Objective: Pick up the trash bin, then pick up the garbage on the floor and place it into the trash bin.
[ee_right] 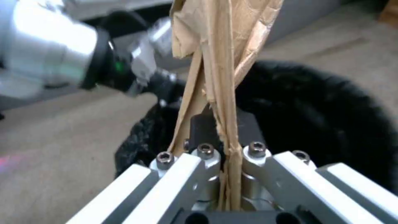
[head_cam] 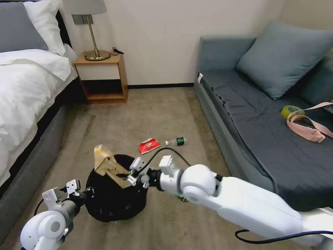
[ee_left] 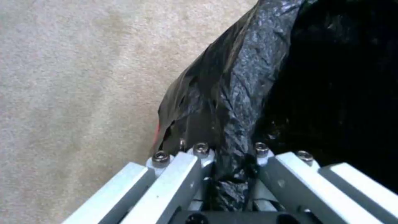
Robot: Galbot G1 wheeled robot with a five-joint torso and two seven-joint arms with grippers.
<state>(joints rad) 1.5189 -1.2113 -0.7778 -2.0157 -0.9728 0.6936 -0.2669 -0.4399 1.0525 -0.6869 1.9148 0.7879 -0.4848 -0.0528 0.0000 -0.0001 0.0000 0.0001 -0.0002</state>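
Both grippers are clamped, you'll see: the left gripper (ee_left: 228, 174) pinches the black liner at the left rim of the trash bin (head_cam: 114, 201), whose white shell is hidden. Your right gripper (ee_right: 226, 161) pinches the crumpled brown paper (head_cam: 105, 165) above the bin's mouth. Behind that arm something dark is mostly covered. Farther across the carpet (head_cam: 152, 111) lie the red-and-white packet (head_cam: 149, 145) and small bottle (head_cam: 177, 141).

Pretty even, soft room light; the bin (head_cam: 116, 194) bag is a black blob, and both wrist views are blurry.
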